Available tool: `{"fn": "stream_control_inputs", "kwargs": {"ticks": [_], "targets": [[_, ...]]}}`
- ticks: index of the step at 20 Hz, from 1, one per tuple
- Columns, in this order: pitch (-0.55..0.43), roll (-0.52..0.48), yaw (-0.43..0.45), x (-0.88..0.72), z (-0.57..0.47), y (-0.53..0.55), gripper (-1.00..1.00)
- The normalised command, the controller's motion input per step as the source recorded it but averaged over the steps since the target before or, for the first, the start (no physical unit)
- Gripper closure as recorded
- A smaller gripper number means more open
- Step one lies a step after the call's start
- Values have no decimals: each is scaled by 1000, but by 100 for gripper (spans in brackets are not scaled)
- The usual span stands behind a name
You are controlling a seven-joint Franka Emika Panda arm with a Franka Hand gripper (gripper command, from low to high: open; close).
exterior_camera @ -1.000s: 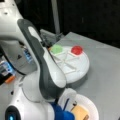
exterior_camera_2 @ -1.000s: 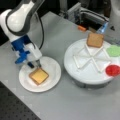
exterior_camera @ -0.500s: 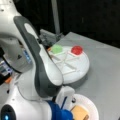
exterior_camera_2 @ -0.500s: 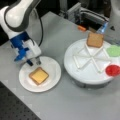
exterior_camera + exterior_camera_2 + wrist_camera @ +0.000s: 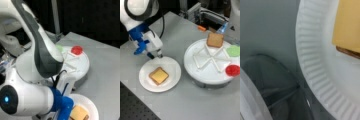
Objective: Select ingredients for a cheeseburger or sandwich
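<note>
Grey tabletop (image 5: 182, 105) carries one white plate (image 5: 173, 72) and one sectioned tray (image 5: 195, 48).
On the plate sits one cheese-topped stack (image 5: 158, 75); the tray holds one toast square (image 5: 215, 40), one green leaf piece (image 5: 234, 50), one red disc (image 5: 233, 70). Gripper (image 5: 155, 55) hovers at the plate's rim; its opening I cannot tell, and the arm (image 5: 37, 50) hides much of a front view.

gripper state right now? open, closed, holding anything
gripper: just above the far rim of the plate in a front view, holding nothing; open or closed cannot be told.
</note>
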Motion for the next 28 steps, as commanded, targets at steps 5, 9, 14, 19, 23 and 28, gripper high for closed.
{"fn": "stream_control_inputs", "kwargs": {"ticks": [5,9,14,19,23,28], "targets": [[-74,-565,-218,-707,147,748,-100],[-179,-606,-212,-722,48,742,-100],[-232,-566,-183,-639,-34,504,-100],[-199,-504,-125,-470,-101,214,-100],[-92,-347,-74,-291,-56,282,-100],[-33,-250,47,-231,52,377,-100]]}}
